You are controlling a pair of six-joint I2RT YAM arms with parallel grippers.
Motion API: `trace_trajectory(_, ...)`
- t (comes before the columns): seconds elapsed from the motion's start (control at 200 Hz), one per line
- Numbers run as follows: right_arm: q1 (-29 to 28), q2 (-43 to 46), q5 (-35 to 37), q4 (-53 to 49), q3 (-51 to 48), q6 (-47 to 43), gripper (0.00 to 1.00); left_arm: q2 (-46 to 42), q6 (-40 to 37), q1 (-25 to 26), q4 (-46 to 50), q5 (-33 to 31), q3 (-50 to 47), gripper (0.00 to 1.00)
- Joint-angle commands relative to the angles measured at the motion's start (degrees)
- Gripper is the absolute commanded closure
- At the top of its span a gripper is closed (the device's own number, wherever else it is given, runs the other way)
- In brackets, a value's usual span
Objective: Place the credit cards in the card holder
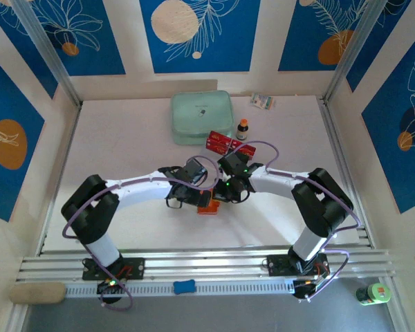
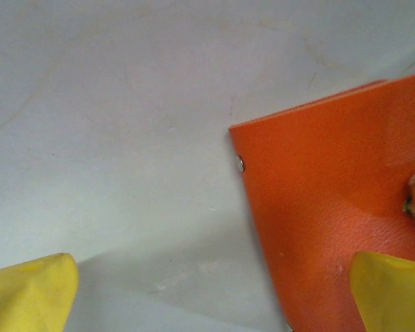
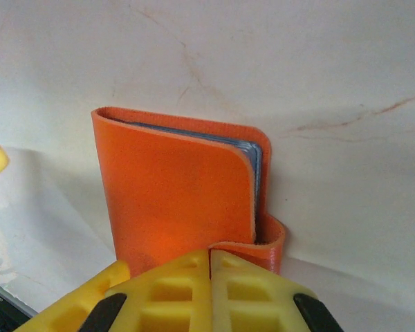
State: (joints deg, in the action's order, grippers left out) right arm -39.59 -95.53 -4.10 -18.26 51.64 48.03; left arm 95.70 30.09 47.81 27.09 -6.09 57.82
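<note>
The orange card holder (image 1: 207, 208) lies mid-table between both grippers. Seen from the right wrist, the card holder (image 3: 173, 194) is folded, with grey pocket edges (image 3: 256, 166) showing at its open side and its strap (image 3: 270, 245) curled by my fingertips. My right gripper (image 3: 211, 257) is shut, its tips holding that strap between them. My left gripper (image 2: 211, 294) is open wide; one finger (image 2: 391, 290) lies over the card holder (image 2: 325, 207), the other (image 2: 28, 294) over bare table. Red credit cards (image 1: 221, 143) lie stacked beyond the grippers.
A mint-green zipped pouch (image 1: 201, 116) sits at the back, touching the cards. A small dark bottle (image 1: 243, 128) and a small packet (image 1: 263, 102) stand to its right. Walls enclose the table on three sides.
</note>
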Motion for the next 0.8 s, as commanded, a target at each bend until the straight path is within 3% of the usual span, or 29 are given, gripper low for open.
trace_trajectory(0.0,-1.10,-2.97,0.65,-3.03,-1.64,0.01,1.00,-1.58,1.64,-1.29,1.32,-0.51,0.90,0.00)
trace_trajectory(0.42,-4.73,-5.28,5.45,-8.37,-1.78,1.15,1.00,-3.60,3.63,-2.13,0.59,-1.03,-1.57,0.00)
trace_trajectory(0.59,-5.23,-4.00,3.79,-7.02,-1.91,1.86,1.00,-5.53,4.95,-2.90,0.34,-0.73,-1.79,0.00)
trace_trajectory(0.795,-2.35,0.70,-2.77,-6.98,6.55,-1.84,0.59,-10.06,6.01,-5.39,0.59,-2.37,-0.72,0.00)
